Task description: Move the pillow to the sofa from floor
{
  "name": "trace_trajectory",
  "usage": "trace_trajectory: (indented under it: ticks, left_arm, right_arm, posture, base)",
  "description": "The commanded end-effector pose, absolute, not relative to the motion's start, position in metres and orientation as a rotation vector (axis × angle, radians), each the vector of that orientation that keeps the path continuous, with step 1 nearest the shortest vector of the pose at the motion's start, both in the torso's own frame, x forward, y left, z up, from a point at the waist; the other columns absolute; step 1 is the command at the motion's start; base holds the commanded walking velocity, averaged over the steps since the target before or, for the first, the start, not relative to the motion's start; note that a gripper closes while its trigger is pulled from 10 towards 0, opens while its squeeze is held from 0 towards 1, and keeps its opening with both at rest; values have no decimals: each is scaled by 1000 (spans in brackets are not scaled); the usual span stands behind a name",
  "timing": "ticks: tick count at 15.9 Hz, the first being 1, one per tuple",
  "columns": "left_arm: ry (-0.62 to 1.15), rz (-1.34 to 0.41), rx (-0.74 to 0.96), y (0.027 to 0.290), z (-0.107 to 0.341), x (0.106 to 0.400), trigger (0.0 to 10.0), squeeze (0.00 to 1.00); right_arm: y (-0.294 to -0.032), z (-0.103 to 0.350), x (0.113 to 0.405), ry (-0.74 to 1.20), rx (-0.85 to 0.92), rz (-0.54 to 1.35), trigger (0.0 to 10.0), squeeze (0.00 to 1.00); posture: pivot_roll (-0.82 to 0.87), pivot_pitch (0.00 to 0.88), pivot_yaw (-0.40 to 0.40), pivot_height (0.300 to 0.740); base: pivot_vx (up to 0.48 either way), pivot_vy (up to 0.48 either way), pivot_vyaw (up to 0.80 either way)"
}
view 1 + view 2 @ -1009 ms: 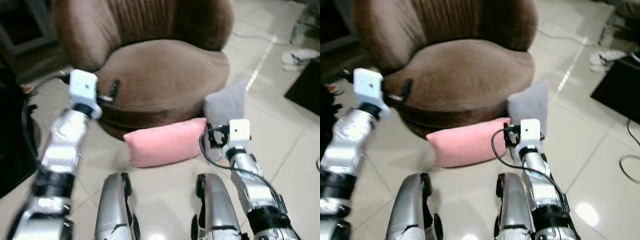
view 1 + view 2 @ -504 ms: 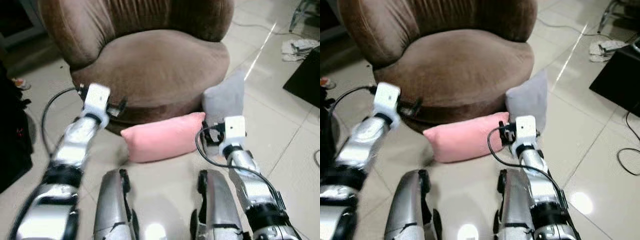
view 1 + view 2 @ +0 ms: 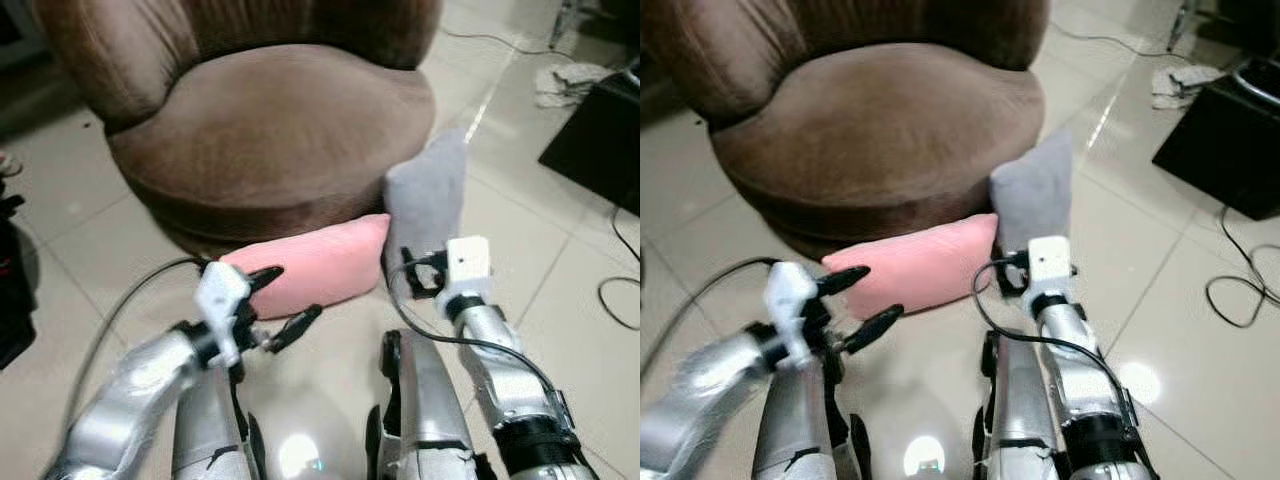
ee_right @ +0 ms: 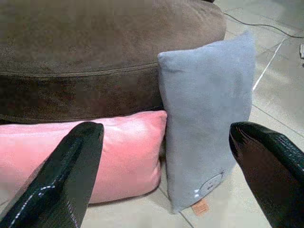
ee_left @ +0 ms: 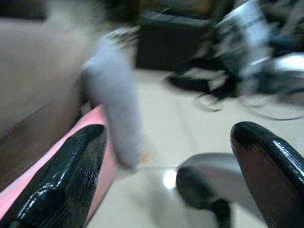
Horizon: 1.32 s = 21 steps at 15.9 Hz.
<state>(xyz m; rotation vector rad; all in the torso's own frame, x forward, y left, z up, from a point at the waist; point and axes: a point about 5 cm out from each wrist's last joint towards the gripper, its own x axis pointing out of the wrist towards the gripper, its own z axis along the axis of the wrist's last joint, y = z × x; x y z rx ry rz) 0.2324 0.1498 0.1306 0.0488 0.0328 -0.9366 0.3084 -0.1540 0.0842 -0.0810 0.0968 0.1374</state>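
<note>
Left gripper (image 3: 285, 300) (spread) beside pink pillow (image 3: 320, 265)

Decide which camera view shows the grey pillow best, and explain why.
The right wrist view: the grey pillow stands sharp and whole against the brown sofa. Both eye views show it smaller, behind the right gripper; the left wrist view blurs it.
</note>
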Motion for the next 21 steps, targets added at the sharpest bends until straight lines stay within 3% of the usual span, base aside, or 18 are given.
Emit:
trace_trajectory:
  ticks: [1,6,7,10,12,14,18,19,20,21]
  left_arm:
    - [57,-994,38,155,130,224,10000,0]
    - [196,-1109,55,199,137,191,10000,0]
    - [243,-1132,36,219,140,181,10000,0]
    - [237,-1027,-31,257,153,183,10000,0]
    - [155,-806,42,285,162,217,10000,0]
    - [130,-617,100,286,154,253,10000,0]
    - [252,-198,204,288,123,315,10000,0]
    - [309,-148,182,282,109,324,10000,90]
    - [341,-144,159,277,102,325,10000,1000]
    - [365,-131,161,273,95,326,10000,1000]
  right_arm:
    - [-157,82,307,117,-94,130,10000,0]
    - [-165,82,302,116,-93,99,10000,0]
    - [-166,82,301,118,-94,96,10000,0]
    - [-167,81,300,122,-95,94,10000,0]
    - [-164,81,302,122,-95,104,10000,0]
    - [-161,83,304,117,-91,111,10000,0]
    - [-158,87,306,107,-87,132,10000,0]
    - [-159,87,305,109,-97,135,10000,0]
    - [-160,87,304,110,-104,136,10000,0]
    - [-161,88,302,110,-113,141,10000,0]
  posture:
    - [1,183,-31,492]
    - [-13,181,-4,492]
    - [-13,181,-4,492]
    - [-9,179,-6,492]
    - [-2,174,-18,492]
    - [-1,172,-28,492]
    - [-12,182,-44,492]
    - [-23,194,-44,492]
    - [-23,194,-44,492]
    - [-30,209,-48,492]
  base:
    - [0,0,0]
    - [0,0,0]
    - [0,0,0]
    - [0,0,0]
    - [0,0,0]
    - [0,0,0]
    - [0,0,0]
    - [0,0,0]
    - [0,0,0]
    - [0,0,0]
